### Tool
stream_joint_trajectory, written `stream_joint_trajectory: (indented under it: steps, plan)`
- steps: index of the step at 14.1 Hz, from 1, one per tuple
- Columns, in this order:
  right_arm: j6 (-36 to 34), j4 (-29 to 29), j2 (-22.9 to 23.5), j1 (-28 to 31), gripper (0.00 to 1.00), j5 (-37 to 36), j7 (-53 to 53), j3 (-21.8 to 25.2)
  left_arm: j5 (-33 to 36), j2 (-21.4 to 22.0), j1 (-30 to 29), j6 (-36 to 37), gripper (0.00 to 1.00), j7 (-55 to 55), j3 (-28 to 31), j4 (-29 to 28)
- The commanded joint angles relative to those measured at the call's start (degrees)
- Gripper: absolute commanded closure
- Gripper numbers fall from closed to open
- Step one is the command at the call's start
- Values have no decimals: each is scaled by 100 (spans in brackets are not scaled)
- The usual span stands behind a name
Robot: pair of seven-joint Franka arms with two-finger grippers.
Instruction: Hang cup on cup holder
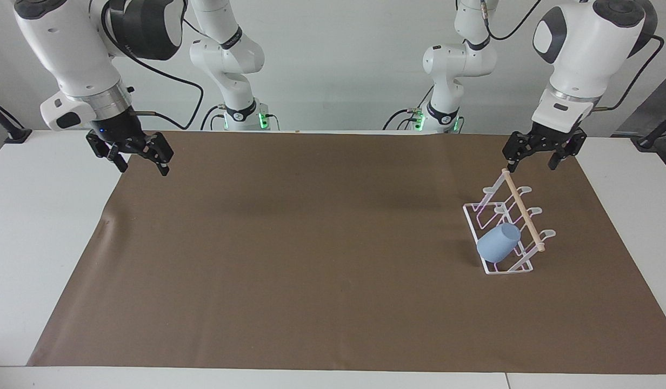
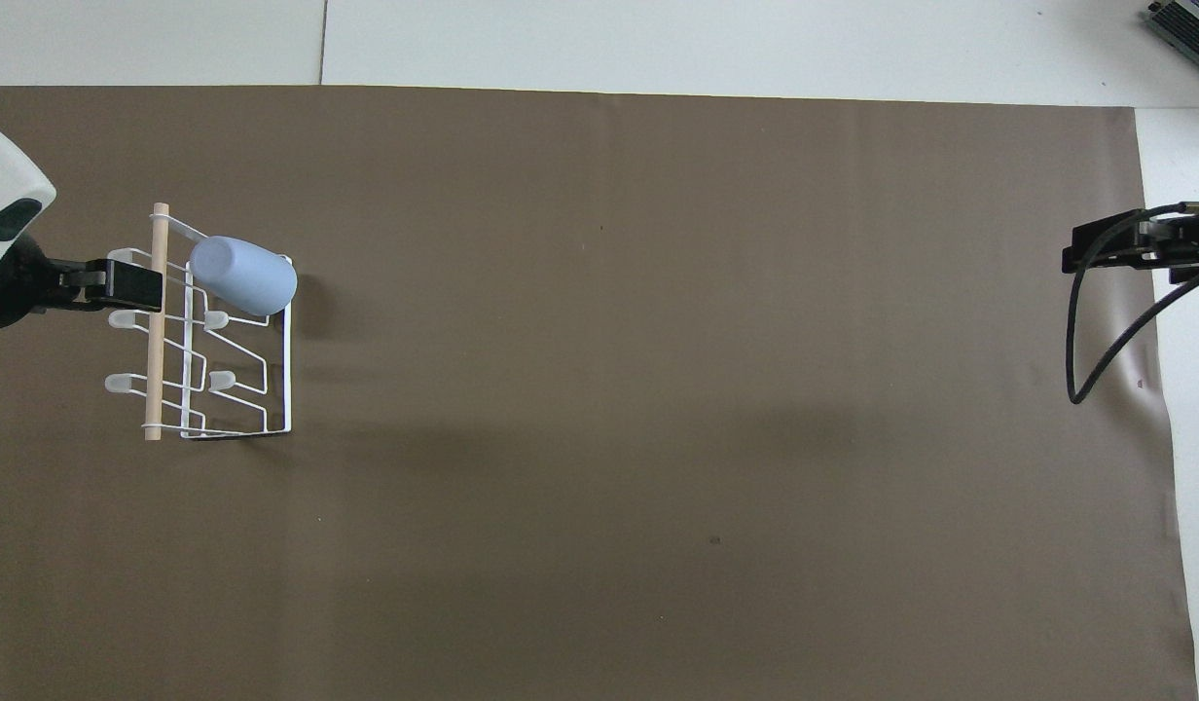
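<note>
the overhead view's edges cut off the left gripper and the right gripper, jaws partly showing, the left arm's white wrist partly in view.
</note>
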State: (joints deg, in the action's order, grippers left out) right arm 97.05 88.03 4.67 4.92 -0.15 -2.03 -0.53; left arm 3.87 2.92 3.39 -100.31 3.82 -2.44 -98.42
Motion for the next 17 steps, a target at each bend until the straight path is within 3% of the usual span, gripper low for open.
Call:
stream_joint_trajectory:
  steps: [1, 5, 8, 12, 17]
  plan:
    - [16, 118, -98, 71, 0, 129, 107, -34, -124, 16, -49, 370, 0, -206, -2, 103]
    - [16, 118, -98, 71, 0, 129, 107, -34, -124, -2, -40, 986, 0, -338, -46, 436]
    - [16, 118, -98, 71, 0, 129, 107, -34, -106, -10, -102, 978, 0, -347, -107, 498]
    - [16, 118, -98, 71, 0, 129, 98, -34, -578, -81, -734, 1083, 0, -347, -468, 789]
    - [16, 127, -98, 71, 0, 138, 107, -34, -581, -99, -709, 1461, 0, -373, -477, 956]
